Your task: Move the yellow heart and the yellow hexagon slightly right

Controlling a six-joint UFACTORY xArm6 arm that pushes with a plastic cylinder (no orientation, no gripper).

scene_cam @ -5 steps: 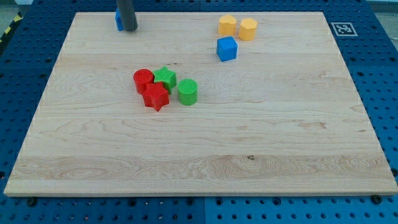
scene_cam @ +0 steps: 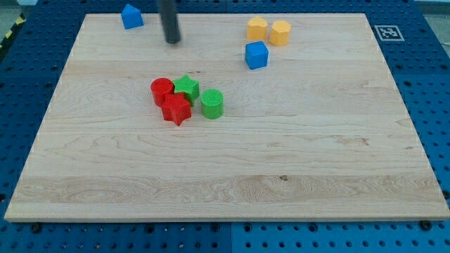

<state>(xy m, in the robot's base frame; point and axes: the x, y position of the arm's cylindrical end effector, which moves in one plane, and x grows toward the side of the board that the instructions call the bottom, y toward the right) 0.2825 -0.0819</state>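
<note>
Near the view's top edge my tip (scene_cam: 172,41), a bare rod with no jaws, stood well left of the touching yellow heart (scene_cam: 256,29) and yellow hexagon (scene_cam: 280,32), so a rightward push lay open

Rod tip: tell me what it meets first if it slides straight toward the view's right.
Probably the yellow heart, clipped at its lower edge. My tip lines up with the narrow gap between it and the blue cube, so it might graze either; depth is unclear.
</note>
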